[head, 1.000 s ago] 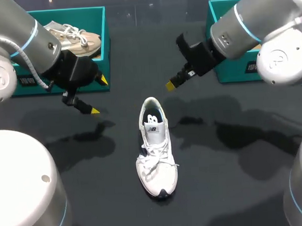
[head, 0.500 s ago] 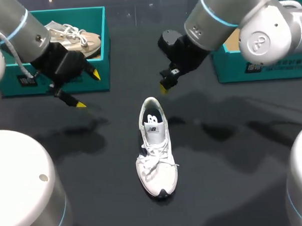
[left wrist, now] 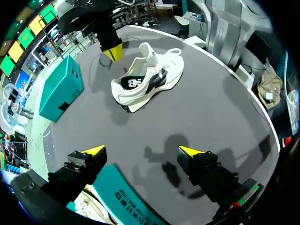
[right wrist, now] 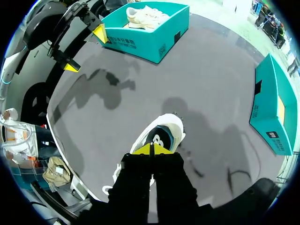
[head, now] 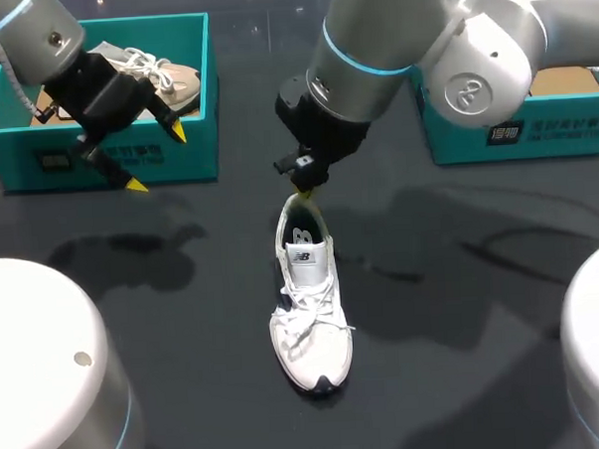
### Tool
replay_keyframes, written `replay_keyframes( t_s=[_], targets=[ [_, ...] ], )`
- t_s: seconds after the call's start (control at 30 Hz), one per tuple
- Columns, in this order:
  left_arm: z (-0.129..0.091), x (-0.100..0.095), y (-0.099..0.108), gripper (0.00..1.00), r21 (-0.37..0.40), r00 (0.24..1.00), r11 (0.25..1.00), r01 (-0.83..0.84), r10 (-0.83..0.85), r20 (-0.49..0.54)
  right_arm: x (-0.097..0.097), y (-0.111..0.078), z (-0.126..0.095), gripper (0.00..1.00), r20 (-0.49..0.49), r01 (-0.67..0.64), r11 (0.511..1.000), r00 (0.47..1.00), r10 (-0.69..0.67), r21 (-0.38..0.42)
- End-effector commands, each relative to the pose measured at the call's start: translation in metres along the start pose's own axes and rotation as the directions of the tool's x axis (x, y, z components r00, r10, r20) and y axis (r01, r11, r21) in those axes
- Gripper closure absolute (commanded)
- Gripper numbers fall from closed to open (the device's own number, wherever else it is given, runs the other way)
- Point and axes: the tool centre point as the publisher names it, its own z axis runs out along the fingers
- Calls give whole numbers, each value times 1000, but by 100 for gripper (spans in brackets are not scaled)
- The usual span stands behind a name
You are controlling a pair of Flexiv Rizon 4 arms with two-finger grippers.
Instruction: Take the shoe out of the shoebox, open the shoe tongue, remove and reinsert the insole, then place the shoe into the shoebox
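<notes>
The white sneaker (head: 309,304) is out of its box and sits upright on the dark table (head: 462,307), toe nearest the robot, heel pointing away, laces tied loosely. Behind the laces the tongue (head: 303,256) stands up, and behind that the dark insole (head: 302,234) shows down in the opening. The right gripper (head: 302,190) hangs right over the heel end with its 2 yellow tips pressed together into 1 point, holding nothing; its own wrist view has that point (right wrist: 151,150) aimed straight at the opening. Looks like the tongue-and-insole step is just starting. With the tips closed like that, it's probably best used as a wedge: slip in behind the tongue and push it toward the toe, then spread the fingers only once inside, to pinch the heel edge of the insole. Nothing is pinning the shoe down, so a hard shove could just skid or tip it. The left gripper (head: 157,157) is well off to the side, fingers spread wide and empty, hovering in front of the left teal shoebox (head: 202,149), which has a beige shoe (head: 149,77) in it; bringing it over to hold the toe would help a lot. The right teal shoebox (head: 564,128) is at the far right, and what's inside can't be made out.
</notes>
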Motion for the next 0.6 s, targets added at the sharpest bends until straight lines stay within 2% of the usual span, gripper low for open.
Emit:
replay_keyframes(
  t_s=[0.03, 0.1, 0.2, 0.6],
  targets=[
    [-8, 1, 1, 0, 17, 999, 999, -32, 32, -11, 4, -4, 14, 100, 58, -59, 998, 997, 59, -14],
    [-12, 0, 4, 0, 36, 998, 998, -53, 54, -20, 8, -7, 24, 100, 121, -112, 994, 986, 111, 3],
    [-18, -1, 10, 0, 25, 997, 997, -69, 70, -21, 8, -14, 36, 100, 160, -172, 985, 972, 169, 6],
    [-18, -4, 9, 0, 27, 997, 997, -77, 78, -26, 8, -14, 36, 100, 160, -172, 985, 972, 169, 6]
  ],
)
